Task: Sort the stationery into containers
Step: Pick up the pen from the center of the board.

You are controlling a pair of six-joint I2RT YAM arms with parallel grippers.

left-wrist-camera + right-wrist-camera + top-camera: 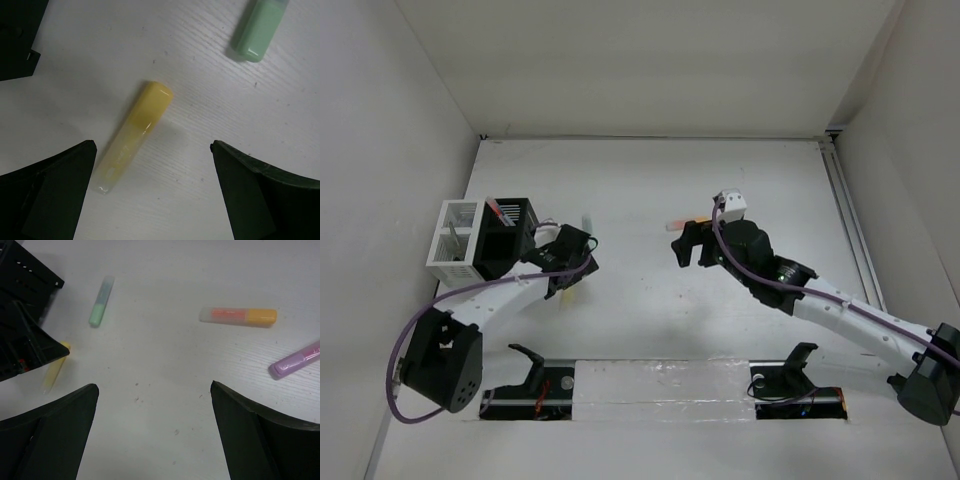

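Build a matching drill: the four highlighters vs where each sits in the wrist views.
1. yellow highlighter
2. green highlighter
3. orange highlighter
4. purple highlighter

a. cut off by the right wrist view's right edge
b. on the table below the open left gripper
c. lies level in the right wrist view
d. cut off by the left wrist view's top edge

Pairs: 1-b, 2-d, 3-c, 4-a

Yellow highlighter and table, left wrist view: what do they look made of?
Yellow highlighter: likely plastic. One end is opaque and softly glossy; the other is paler and translucent, with a thin shine line. Table: white and matte with fine grain lines, maybe painted or laminated wood; the view doesn't show which.
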